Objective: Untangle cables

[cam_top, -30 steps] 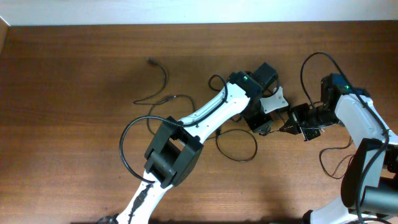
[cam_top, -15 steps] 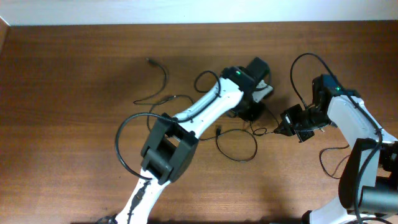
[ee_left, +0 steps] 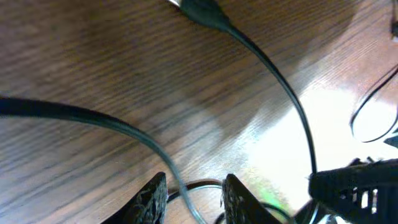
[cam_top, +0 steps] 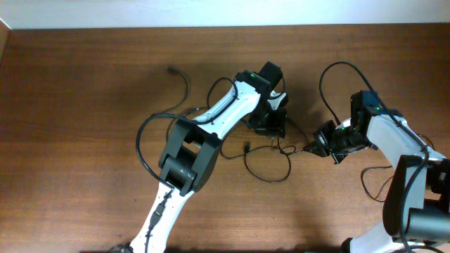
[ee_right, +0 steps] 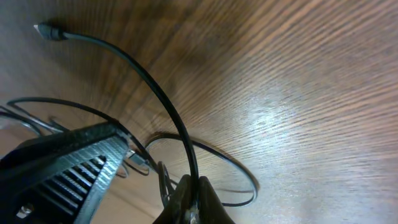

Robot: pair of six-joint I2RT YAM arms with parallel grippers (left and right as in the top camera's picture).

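Note:
Thin black cables [cam_top: 270, 180] lie in loose loops on the wooden table between my two arms. My left gripper [cam_top: 275, 132] hangs over the tangle's upper part. In the left wrist view it [ee_left: 194, 194] is open, and a cable [ee_left: 176, 180] passes between its fingers [ee_left: 152, 199] without being pinched. Another cable [ee_left: 281, 84] ends in a plug [ee_left: 200, 9] at the top. My right gripper [cam_top: 311, 147] is shut on a cable [ee_right: 163, 99] just right of the tangle. That cable rises from the closed gripper [ee_right: 193, 198] to a small plug [ee_right: 47, 31].
A separate cable with a plug [cam_top: 172, 69] curves across the table at centre left. A small plug [cam_top: 247, 146] lies below the left gripper. The arms' thicker cables loop near both wrists [cam_top: 330, 77]. The pale wall edge [cam_top: 211, 14] runs along the back.
My left gripper has swung left and slightly back over the tangle. My right gripper has followed it leftward, still shut on its cable. The large loops have stayed in place.

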